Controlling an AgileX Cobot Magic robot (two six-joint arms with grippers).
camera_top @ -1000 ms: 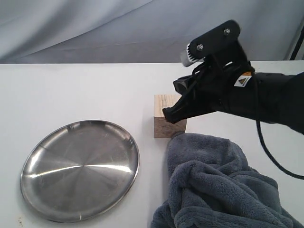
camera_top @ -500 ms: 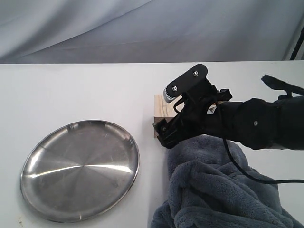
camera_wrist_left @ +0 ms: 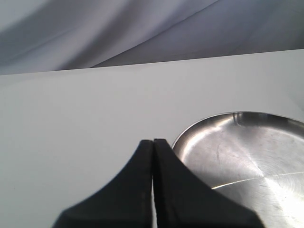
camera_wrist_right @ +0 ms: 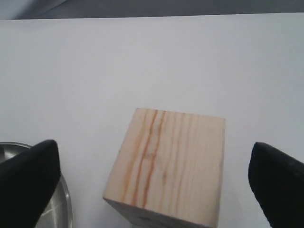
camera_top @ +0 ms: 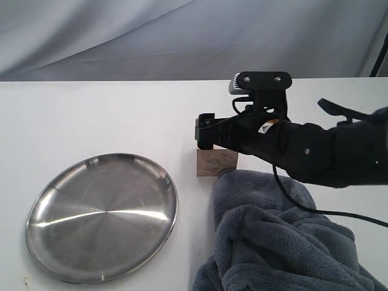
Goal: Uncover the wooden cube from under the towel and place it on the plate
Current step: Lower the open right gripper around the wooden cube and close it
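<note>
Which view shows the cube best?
The right wrist view: the cube fills the middle, its grained top face unobstructed, with the right gripper open on either side. The exterior view shows only one side face under that gripper. The left wrist view misses it.

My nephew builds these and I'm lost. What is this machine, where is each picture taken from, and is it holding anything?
It is a robot with two arms, each ending in a claw. One picture is from a camera off the arms; two are from wrist cameras. On the white table lie a steel plate, a crumpled blue-grey towel and an uncovered wooden cube. The right claw is open, its fingers either side of the cube, not touching. The left claw is shut and empty, near the plate. Nothing is held.
</note>
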